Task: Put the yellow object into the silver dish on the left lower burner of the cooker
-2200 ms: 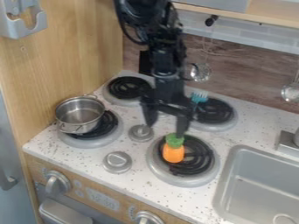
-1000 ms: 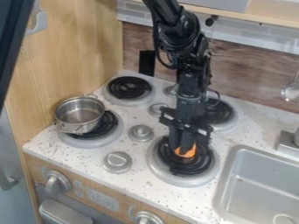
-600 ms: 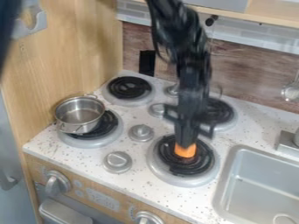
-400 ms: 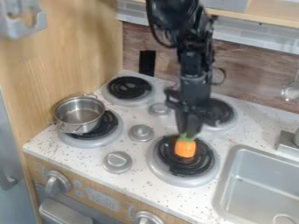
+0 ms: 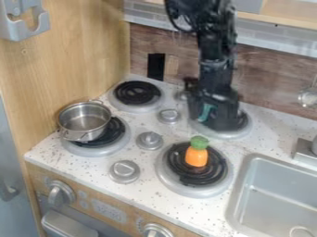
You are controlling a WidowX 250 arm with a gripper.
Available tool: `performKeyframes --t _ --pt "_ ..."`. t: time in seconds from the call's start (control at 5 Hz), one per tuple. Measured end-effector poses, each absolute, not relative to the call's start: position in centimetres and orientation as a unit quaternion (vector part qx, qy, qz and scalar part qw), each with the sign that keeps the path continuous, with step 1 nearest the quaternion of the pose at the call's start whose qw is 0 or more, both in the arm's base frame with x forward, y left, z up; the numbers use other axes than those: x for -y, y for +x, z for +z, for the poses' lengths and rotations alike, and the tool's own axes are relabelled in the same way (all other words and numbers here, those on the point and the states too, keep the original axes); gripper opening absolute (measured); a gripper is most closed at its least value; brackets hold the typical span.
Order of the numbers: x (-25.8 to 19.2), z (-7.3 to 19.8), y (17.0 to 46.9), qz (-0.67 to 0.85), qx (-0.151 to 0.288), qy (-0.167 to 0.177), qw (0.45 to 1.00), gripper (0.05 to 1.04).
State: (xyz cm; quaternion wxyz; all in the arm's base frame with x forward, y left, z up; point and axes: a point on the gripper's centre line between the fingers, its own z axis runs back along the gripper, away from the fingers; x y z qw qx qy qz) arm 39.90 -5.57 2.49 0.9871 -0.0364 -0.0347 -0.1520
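Note:
Over the upper right burner hangs the black gripper point(image 5: 212, 115), open, with a bit of a teal object point(image 5: 206, 112) showing between its fingers. An orange, carrot-like toy point(image 5: 196, 157) with a green top stands on the lower right burner point(image 5: 175, 183), in front of the gripper and apart from it. I see no plainly yellow object. The silver dish, a small metal pot point(image 5: 84, 121), rests on the lower left burner point(image 5: 117, 140), and its visible inside holds nothing.
Grey knobs point(image 5: 124, 171) sit between the burners. A grey sink point(image 5: 272, 199) with a tap base is at the right. A wooden side wall point(image 5: 68, 60) rises behind the pot, and a ladle point(image 5: 307, 97) hangs at the back right.
The gripper was down around the orange toy, then rose off it toward the back and slightly right. The toy, now uncovered, stands a little to the right of its first place.

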Motion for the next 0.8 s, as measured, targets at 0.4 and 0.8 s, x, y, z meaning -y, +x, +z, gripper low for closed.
performKeyframes --t 0.4,0.8 --pt "5.1 -0.2 40.6 -0.144 0.000 -0.034 0.989 1.000" --pt "4.9 -1.8 40.3 -0.151 -0.033 -0.029 0.988 0.939"
